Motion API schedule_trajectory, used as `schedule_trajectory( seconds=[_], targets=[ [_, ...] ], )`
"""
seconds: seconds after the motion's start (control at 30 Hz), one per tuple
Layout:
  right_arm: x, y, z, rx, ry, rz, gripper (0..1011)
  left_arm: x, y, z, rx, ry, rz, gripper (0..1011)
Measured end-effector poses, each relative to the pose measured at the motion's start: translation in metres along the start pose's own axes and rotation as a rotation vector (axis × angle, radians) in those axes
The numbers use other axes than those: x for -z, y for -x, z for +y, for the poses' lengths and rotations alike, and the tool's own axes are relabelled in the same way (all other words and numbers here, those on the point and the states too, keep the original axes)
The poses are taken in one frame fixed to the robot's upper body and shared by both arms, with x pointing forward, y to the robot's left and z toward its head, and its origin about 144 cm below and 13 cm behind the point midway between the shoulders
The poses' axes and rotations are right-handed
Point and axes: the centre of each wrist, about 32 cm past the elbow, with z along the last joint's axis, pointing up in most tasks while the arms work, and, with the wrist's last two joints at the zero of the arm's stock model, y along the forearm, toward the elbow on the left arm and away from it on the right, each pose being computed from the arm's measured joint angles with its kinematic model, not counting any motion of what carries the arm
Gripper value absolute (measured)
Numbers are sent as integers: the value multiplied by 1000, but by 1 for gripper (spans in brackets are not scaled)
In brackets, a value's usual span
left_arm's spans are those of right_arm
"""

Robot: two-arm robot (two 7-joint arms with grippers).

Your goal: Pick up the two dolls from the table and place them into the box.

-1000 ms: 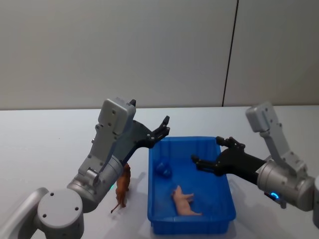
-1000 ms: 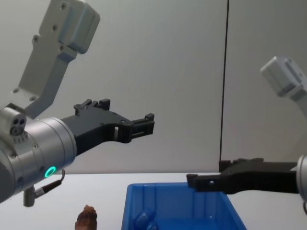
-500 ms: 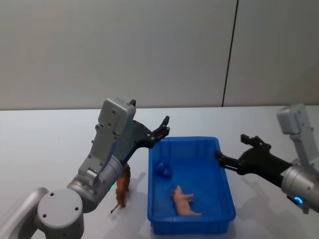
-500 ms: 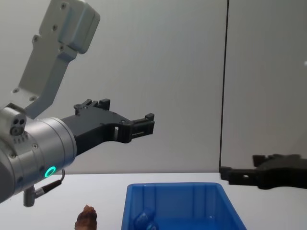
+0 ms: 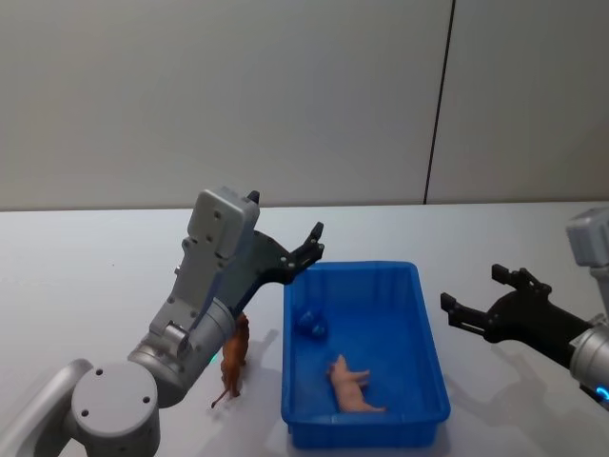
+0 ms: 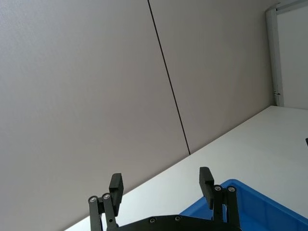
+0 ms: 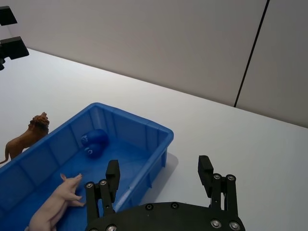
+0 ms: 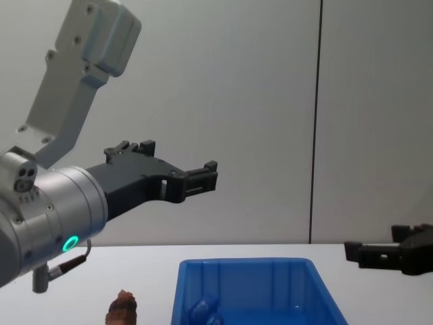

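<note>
The blue box (image 5: 352,269) stands on the white table (image 5: 95,286). The pale pink doll (image 5: 352,384) lies on its side inside the box, near the front; the right wrist view shows it too (image 7: 55,204). The brown doll (image 5: 234,367) stands on the table just left of the box, partly behind my left arm. My left gripper (image 5: 312,246) hangs open and empty above the box's far left corner. My right gripper (image 5: 470,290) is open and empty, right of the box and above the table. Its fingers (image 7: 113,169) point toward the box's rim (image 7: 139,120).
A small rounded blue object (image 5: 311,324) lies in the box's far left corner. Bare tabletop stretches to the right of the box and to the far left. A grey wall with a dark vertical seam stands behind the table.
My right gripper has drawn back from above the box to the right, open and empty. The pink doll stays lying in the box. The left arm has not moved.
</note>
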Motion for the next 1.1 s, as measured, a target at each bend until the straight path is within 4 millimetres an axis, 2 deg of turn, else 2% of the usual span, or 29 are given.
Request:
schedule_trajectory(
  seconds=[0.4, 1.1],
  targets=[
    [2, -3, -6, 11, 5, 1, 1001, -2, 0, 9, -36, -58, -2, 1001],
    [3, -5, -10, 17, 7, 1, 1001, 10, 16, 51, -135, -286, 72, 1001]
  ],
)
